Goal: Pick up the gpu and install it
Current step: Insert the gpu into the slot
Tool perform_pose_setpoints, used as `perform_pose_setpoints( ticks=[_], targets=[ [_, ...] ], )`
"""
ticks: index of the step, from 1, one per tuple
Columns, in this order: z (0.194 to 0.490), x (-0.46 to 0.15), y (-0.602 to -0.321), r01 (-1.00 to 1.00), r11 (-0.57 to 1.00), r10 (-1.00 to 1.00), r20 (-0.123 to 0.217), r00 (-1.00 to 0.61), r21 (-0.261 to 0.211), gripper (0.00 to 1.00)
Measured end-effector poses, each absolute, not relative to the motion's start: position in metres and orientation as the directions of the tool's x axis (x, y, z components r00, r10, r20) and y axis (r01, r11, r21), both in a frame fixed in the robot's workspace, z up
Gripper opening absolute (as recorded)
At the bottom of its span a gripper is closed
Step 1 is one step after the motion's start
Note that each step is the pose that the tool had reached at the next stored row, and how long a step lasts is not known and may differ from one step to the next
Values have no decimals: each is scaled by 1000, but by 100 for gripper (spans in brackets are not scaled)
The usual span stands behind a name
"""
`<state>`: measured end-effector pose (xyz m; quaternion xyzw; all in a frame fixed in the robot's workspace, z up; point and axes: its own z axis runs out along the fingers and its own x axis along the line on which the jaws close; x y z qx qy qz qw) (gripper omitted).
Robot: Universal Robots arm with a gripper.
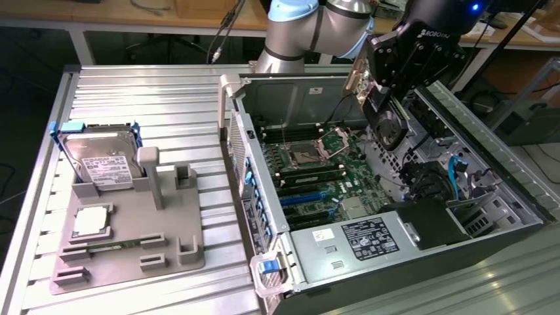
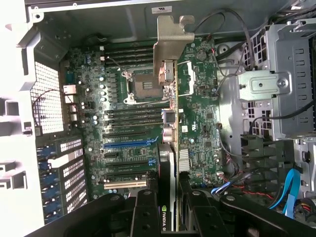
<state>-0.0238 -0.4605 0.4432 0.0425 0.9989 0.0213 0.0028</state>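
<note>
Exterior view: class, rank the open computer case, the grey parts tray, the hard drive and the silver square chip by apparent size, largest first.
1. computer case
2. grey parts tray
3. hard drive, standing in the tray
4. silver square chip, lying on the tray
The differences are plain, so nearness to the camera leaves no doubt.

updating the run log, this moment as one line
end effector: shut on gpu | gpu: held over motherboard of open case | seated: not yet

Dark gpu (image 2: 169, 118), upright, edge-on, aloft
</note>
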Motion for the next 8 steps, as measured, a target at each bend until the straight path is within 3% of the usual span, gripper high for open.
perform_pose_setpoints(
  ticks=[8],
  targets=[
    [443, -24, -461, 69, 997, 69, -4, -998, 43, 27]
  ],
)
